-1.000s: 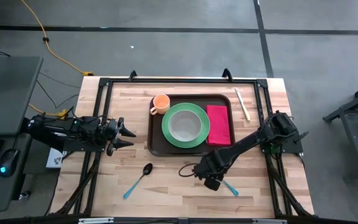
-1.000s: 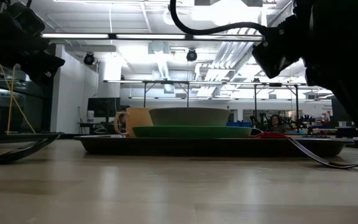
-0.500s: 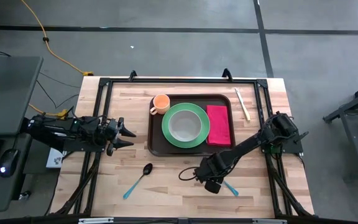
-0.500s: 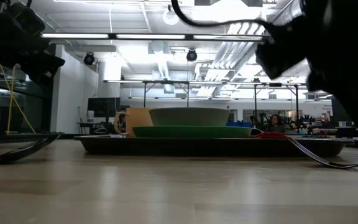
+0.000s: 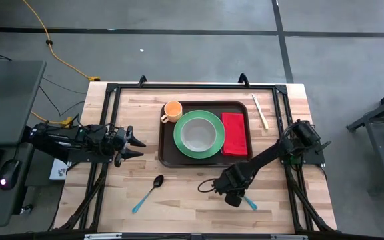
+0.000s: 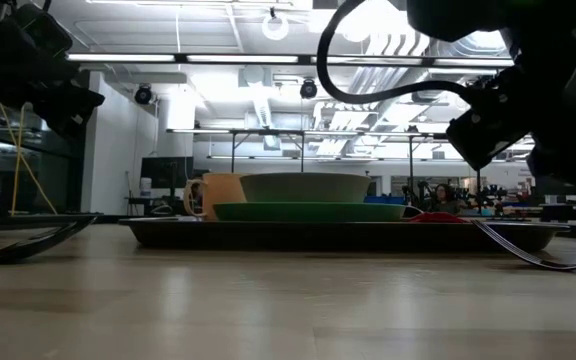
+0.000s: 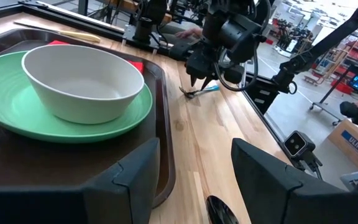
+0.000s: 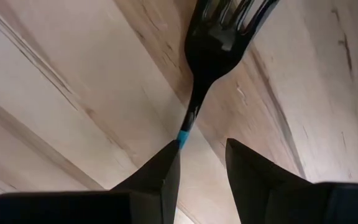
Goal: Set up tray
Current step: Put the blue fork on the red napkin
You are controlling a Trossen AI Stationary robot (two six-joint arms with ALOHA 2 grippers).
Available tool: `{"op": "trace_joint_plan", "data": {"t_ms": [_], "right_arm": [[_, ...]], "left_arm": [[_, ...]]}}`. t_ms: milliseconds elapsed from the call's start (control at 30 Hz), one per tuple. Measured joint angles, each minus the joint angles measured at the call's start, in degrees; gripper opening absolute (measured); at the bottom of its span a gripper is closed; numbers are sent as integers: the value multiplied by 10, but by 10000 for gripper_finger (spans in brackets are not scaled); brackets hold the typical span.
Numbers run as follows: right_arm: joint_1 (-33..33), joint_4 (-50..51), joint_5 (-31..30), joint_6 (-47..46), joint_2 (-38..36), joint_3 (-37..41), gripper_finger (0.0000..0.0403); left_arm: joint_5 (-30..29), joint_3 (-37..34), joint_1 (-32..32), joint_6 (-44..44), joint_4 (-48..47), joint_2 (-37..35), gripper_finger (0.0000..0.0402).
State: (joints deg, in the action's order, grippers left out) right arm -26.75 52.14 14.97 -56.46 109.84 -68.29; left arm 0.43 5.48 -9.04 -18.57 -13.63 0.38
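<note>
a: where is the tray [image 5: 205, 159] at this moment?

b: it lies flat on the far half of the wooden table [image 5: 179, 193], about in the middle between the two sides. on it there is a green plate [image 5: 199, 150] with a pale bowl [image 5: 199, 135] inside, a red napkin [image 5: 235, 133] just beside the plate on the right arm's side, and an orange cup [image 5: 173, 110] in the far corner on the left arm's side.

a: and around the tray?

b: a black spoon with a blue handle [image 5: 149, 192] lies on the bare wood, nearer the front edge than the tray. a pale stick-like piece [image 5: 260, 111] lies beside the tray's far right corner; i cannot tell what it is.

a: what is the right gripper [image 5: 234, 197] doing?

b: it is low over a fork with a blue handle [image 8: 207, 59], on the wood in front of the tray's right end. its fingers [image 8: 160, 180] are a little apart, one of them over the blue part of the handle, not closed on it.

a: and the left gripper [image 5: 139, 147]?

b: it hangs at the left side of the table, apart from the tray and pointing toward it, with the jaws spread open and nothing between them.
</note>
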Motion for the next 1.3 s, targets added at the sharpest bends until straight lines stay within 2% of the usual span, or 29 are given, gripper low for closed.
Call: {"op": "trace_joint_plan", "data": {"t_ms": [900, 1300], "right_arm": [[7, -34, 11, 10, -15, 2, 108], [8, -56, -14, 2, -1, 0, 108]], "left_arm": [[0, 0, 0, 0, 0, 0, 230], [0, 0, 0, 2, 0, 0, 230]]}}
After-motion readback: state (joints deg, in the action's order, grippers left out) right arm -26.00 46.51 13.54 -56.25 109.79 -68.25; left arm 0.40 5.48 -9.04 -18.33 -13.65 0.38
